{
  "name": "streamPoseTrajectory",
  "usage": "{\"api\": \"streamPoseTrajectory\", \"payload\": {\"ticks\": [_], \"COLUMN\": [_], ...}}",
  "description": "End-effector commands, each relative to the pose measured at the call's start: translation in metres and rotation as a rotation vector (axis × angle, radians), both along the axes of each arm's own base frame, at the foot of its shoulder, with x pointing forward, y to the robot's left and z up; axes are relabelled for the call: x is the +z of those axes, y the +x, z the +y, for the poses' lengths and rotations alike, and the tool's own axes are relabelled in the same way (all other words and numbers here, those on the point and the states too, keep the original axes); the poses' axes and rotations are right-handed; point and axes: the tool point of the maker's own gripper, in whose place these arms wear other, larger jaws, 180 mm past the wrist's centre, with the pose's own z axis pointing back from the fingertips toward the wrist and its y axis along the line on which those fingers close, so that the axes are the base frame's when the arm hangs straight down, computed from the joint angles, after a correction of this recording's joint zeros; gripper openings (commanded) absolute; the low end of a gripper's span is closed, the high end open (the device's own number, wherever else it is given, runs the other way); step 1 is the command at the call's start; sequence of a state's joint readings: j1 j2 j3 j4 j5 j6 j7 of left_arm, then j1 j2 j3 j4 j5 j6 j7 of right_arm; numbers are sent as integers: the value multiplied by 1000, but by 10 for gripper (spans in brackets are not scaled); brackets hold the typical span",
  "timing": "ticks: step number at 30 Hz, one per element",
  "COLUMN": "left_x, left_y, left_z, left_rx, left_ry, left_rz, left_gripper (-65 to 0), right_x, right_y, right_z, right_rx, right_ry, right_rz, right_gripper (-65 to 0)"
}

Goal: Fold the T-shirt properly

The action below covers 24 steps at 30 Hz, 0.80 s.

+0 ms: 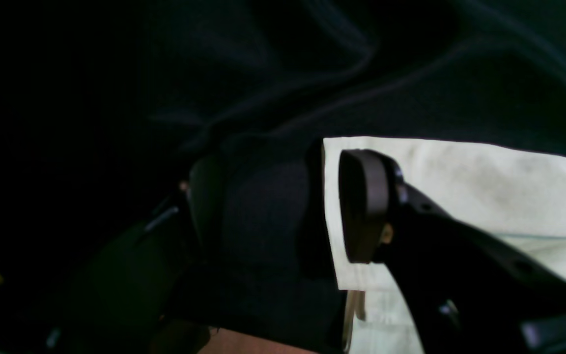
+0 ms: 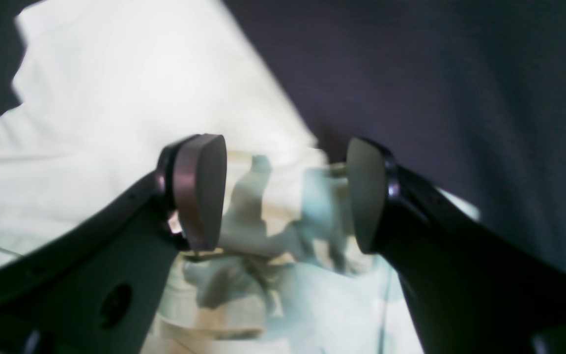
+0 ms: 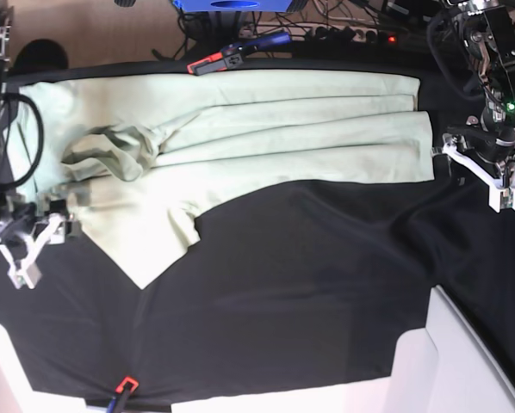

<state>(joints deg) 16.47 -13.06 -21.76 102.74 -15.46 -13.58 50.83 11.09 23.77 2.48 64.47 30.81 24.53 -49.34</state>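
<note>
The T-shirt (image 3: 240,138) lies partly folded along the far side of the black table cloth (image 3: 309,284), collar end toward the right arm, hem end toward the left arm, one sleeve spread out toward the middle of the table. The left gripper (image 1: 283,206) stands with its jaws apart at the hem corner, one pad over the pale cloth and the other over black cloth, gripping nothing. The right gripper (image 2: 285,194) is likewise parted, empty, just above the rumpled collar-side edge.
</note>
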Motion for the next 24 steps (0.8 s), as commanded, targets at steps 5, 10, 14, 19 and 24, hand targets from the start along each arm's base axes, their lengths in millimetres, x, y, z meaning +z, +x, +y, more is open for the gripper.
{"api": "streamPoseTrajectory", "payload": {"ticks": [5, 10, 14, 19, 24], "left_x": [11, 10, 10, 10, 10], "left_y": [6, 4, 4, 4, 4], "left_z": [4, 5, 5, 6, 6], "left_rx": [-7, -6, -6, -7, -7], "left_ry": [22, 24, 26, 27, 27], "left_rz": [-37, -32, -31, -31, -31], "left_gripper": [-292, -292, -292, -292, -292], "right_x": [10, -12, -19, -22, -24], "right_y": [16, 14, 11, 10, 9], "right_z": [-7, -7, -4, 5, 11], "right_rx": [-5, -10, -7, -1, 3], "right_ry": [-38, -37, -31, -17, -5], "right_rz": [-36, 43, 66, 69, 72], "right_gripper": [-277, -277, -277, -280, -284]}}
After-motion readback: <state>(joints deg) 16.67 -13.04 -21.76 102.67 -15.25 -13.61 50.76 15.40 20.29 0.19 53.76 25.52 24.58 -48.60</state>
